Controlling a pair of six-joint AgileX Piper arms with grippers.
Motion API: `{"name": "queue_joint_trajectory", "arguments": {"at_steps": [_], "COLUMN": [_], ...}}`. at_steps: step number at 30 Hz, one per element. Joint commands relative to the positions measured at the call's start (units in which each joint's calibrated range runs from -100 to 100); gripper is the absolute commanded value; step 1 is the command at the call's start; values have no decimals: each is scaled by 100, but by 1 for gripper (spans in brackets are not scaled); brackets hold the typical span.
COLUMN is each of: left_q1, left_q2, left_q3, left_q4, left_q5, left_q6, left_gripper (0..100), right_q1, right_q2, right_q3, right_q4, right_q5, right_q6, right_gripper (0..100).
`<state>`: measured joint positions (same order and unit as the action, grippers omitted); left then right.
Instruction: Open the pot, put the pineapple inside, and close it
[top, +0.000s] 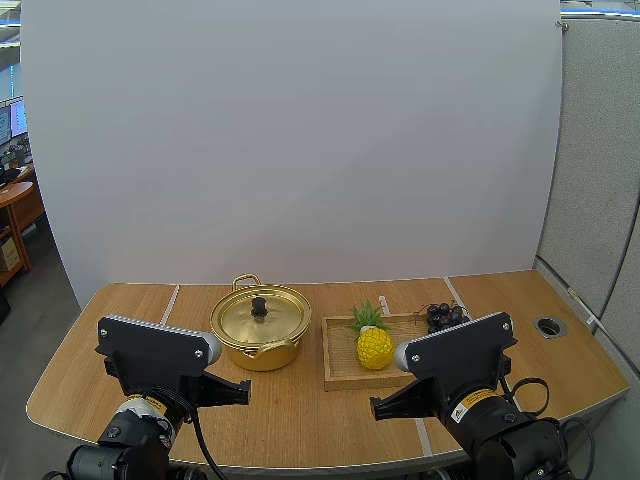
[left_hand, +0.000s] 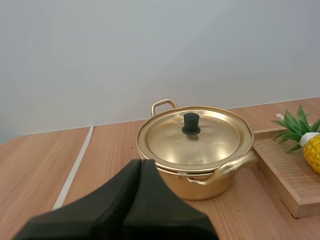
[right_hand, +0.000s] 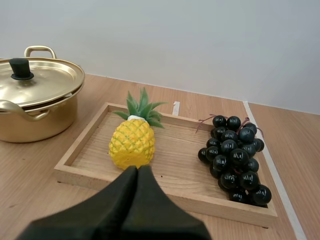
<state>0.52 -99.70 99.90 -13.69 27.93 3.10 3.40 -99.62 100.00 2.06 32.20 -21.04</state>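
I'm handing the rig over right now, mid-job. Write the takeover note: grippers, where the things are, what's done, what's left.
Left gripper: shut on nothing, just short of the pot.
Right gripper: shut on nothing, at the near edge of the wooden tray, in front of the pineapple.
The pot stands on the table, beside the tray, with the lid on it.
The pineapple is in the tray, apart from a bunch of grapes.
Done: nothing yet.
Left: lift the lid, put the pineapple in the pot, put the lid back.
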Motion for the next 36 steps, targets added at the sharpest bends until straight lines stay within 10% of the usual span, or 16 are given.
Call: {"name": "queue_joint_trajectory", "arguments": {"at_steps": [1, 36], "left_q1": [12, 11], "left_q2": [-30, -30], "left_q3": [10, 10], "left_q4": [-11, -11], "left_q5": [-81, -61], "left_q6": [-41, -41], "left_gripper": [0, 0], "right_q1": [-27, -27], "right_q2": [-38, -38], "right_q3": [0, 0], "right_q4": [15, 15], "right_q5": [-73, -112], "right_q6": [26, 26], "right_gripper": [0, 0]}}
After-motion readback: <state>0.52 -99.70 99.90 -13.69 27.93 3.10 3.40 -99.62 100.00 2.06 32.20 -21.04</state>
